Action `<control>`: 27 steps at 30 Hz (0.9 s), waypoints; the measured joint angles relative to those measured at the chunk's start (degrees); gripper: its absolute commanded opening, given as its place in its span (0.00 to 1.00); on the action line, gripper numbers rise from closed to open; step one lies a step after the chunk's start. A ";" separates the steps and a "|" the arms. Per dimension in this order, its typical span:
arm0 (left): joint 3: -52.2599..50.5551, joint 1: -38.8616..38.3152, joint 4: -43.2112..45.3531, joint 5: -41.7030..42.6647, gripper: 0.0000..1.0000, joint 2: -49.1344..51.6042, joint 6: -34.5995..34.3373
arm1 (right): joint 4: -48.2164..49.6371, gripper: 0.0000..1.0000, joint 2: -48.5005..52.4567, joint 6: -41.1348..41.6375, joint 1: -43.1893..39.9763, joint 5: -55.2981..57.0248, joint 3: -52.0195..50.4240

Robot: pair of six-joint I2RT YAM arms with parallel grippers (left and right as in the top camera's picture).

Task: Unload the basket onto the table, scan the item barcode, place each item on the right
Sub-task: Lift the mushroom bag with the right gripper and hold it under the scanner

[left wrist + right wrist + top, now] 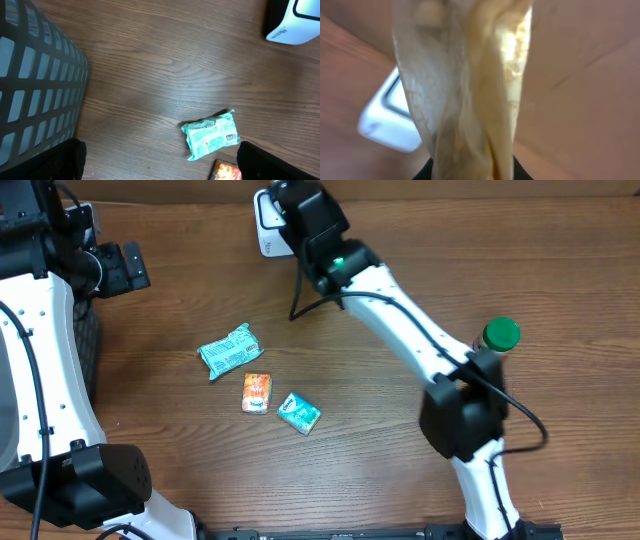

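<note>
A: Panel one, the risk; what do we expect to fail from here, and from what cause?

B: We judge a missed read the likeliest failure; the tan packet [465, 90] hangs as slack, crinkled film, so its code, which we cannot find in any view, may be creased or turned away from the scanner [266, 232]; in the right wrist view the scanner's window lies to the left of the packet and beyond it, not squarely under it, so the beam may fall on bare film or on the worktop [400, 470].

A: And a second hazard?

B: A slip; the film looks thin and crinkled, and any swing of the right arm [400, 320] could draw it out of the pinch, or bring the arm against the scanner just below it.

A: Panel two, the jaws; how do they stand?

B: The right jaws are nearly closed, pinching one end of the packet, whose free length hangs down toward the scanner; the left jaws are spread wide and carry nothing; we see them poised over bare wood next to the mesh basket [35, 75], well apart from the green packet [211, 135], the orange packet [257, 392] and the small teal box [298, 413], which lie loose on the worktop.
</note>
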 measured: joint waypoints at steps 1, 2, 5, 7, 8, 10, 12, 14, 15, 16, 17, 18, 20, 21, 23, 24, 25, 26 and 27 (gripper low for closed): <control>0.00 0.00 0.00 0.00 0.99 0.00 -0.02 | 3.37 0.04 1.44 -2.86 0.09 1.73 0.00; 0.00 0.00 -0.02 0.04 1.00 0.00 0.00 | 6.86 0.04 2.97 -5.73 0.09 3.21 0.00; 0.00 0.00 0.00 0.02 1.00 0.00 0.00 | 13.31 0.04 5.84 -11.91 0.07 5.95 0.00; 0.00 0.00 0.00 0.00 1.00 0.00 -0.02 | 16.20 0.04 7.56 -15.87 -0.09 7.10 0.00; 0.00 0.00 0.00 0.00 0.99 0.00 0.00 | 16.83 0.04 8.22 -17.18 -0.09 7.48 0.00; 0.00 0.00 0.00 0.00 0.99 0.00 0.00 | 17.29 0.04 9.53 -20.15 -0.09 8.04 0.00; 0.00 0.00 -0.02 0.02 1.00 0.00 0.00 | 17.05 0.04 10.73 -22.43 -0.09 8.39 0.00; 0.00 0.00 -0.02 0.02 1.00 0.00 -0.02 | 16.65 0.04 11.65 -23.63 -0.07 8.52 0.00; 0.00 0.00 -0.02 0.02 1.00 0.00 0.00 | 16.44 0.04 12.09 -24.33 -0.07 8.59 0.00; 0.00 0.00 0.00 0.02 1.00 0.00 0.00 | 16.26 0.04 12.31 -24.57 -0.07 8.66 0.00; 0.00 0.00 0.00 0.02 1.00 0.00 0.00 | 16.26 0.04 12.52 -24.85 -0.02 8.76 0.00; 0.00 0.00 0.00 0.02 0.99 0.00 0.00 | 16.22 0.04 12.63 -25.14 -0.02 8.85 0.00; 0.00 0.00 -0.02 0.02 1.00 0.00 0.00 | 16.24 0.04 12.63 -25.59 -0.02 9.01 0.00; 0.00 0.00 -0.02 0.02 1.00 0.00 -0.02 | 16.28 0.04 12.63 -25.70 -0.02 9.11 0.00; 0.00 0.00 0.00 0.02 0.99 0.00 0.00 | 16.24 0.04 12.63 -25.81 -0.02 9.44 0.00; 0.00 0.00 -0.02 0.02 1.00 0.00 0.00 | 15.98 0.04 12.63 -25.88 -0.02 9.49 0.00; 0.00 0.00 0.00 0.02 0.99 0.00 -0.02 | 15.80 0.04 12.63 -25.90 -0.02 9.55 0.00; 0.00 0.00 -0.02 0.02 0.99 0.00 -0.02 | 15.67 0.04 12.63 -26.01 -0.02 9.64 0.00; 0.00 0.00 -0.02 0.02 0.99 0.00 0.00 | 15.47 0.04 12.63 -25.99 -0.02 9.70 0.00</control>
